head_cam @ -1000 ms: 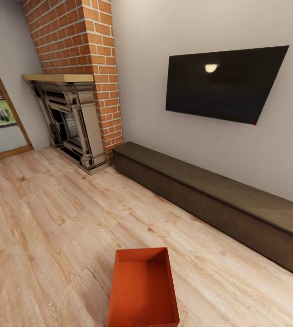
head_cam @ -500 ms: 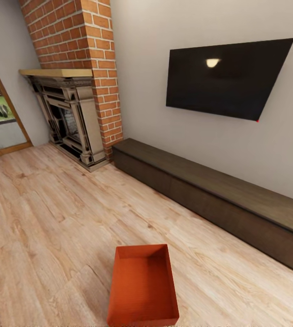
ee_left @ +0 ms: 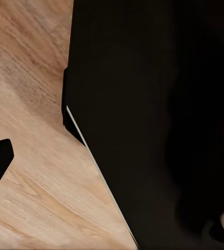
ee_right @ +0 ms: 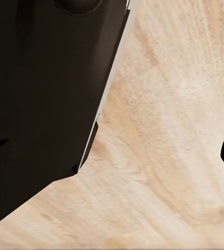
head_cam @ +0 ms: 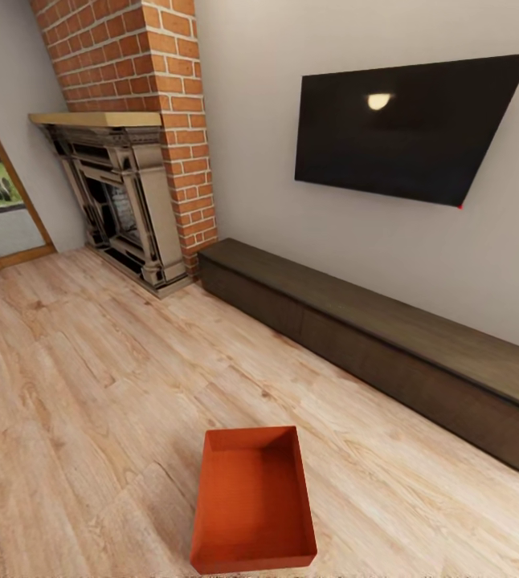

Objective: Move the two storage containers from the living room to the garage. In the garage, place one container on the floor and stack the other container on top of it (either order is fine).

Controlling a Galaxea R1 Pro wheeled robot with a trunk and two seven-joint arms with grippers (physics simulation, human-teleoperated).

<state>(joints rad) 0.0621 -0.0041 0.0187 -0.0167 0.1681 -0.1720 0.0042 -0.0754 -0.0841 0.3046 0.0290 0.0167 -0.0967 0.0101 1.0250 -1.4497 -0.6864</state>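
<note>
- One storage container [head_cam: 253, 498] shows in the head view, at 6 o'clock, low in the picture; it stands on the light wood-plank floor [head_cam: 91, 385] of the living room, open side up and with nothing inside.
- At 3 o'clock a long dark bench [head_cam: 388, 337] runs along the wall, well apart from the container, with the black TV [head_cam: 404, 128] above it; the brick fireplace [head_cam: 131, 160] is at 11 o'clock.
- Both wrist views show wood planks and a dark body of the robot; from these pictures I cannot tell if either end effector is apart or together.
- Judging by this, the step in hand is the approach to the first container, and no grasp is begun yet.
- Next, I think, the base must come nearer and the trunk must go lower, so that the arms can take the container by its two long walls.
- Compared with the picture one second ago, the whole view has shifted: the container sits higher in the picture and its near edge is now fully visible, while the TV and fireplace also stand a little higher. This is a move of the camera, not of the things.
</note>
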